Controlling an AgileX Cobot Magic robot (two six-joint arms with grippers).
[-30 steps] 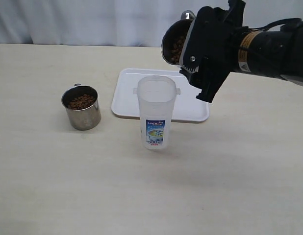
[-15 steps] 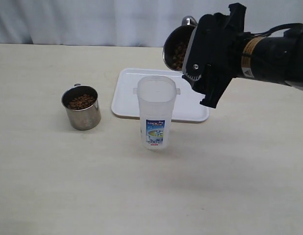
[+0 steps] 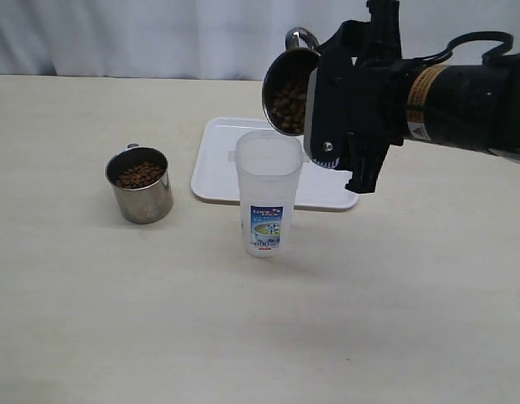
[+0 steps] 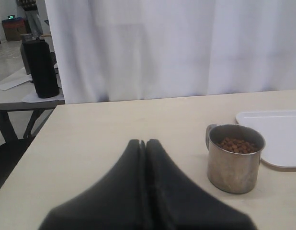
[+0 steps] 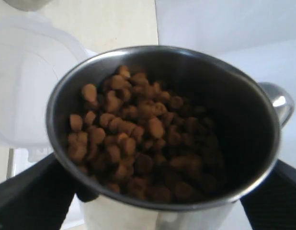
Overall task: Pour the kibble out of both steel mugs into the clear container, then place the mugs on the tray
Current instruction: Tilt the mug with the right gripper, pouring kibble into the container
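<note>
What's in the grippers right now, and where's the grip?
Right gripper holds a kibble-filled steel mug by its side walls, below the rim. Left gripper is shut, empty.

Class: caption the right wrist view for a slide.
Right gripper holds a shiny steel mug of brown kibble pellets tilted toward the translucent plastic container.

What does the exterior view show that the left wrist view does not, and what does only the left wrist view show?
Only the exterior view: the clear container, and the right gripper holding a tilted steel mug of kibble. Only the left wrist view: the shut left gripper and a black object on a side table. Both: the standing steel mug with kibble, the white tray, the table, the curtain.
</note>
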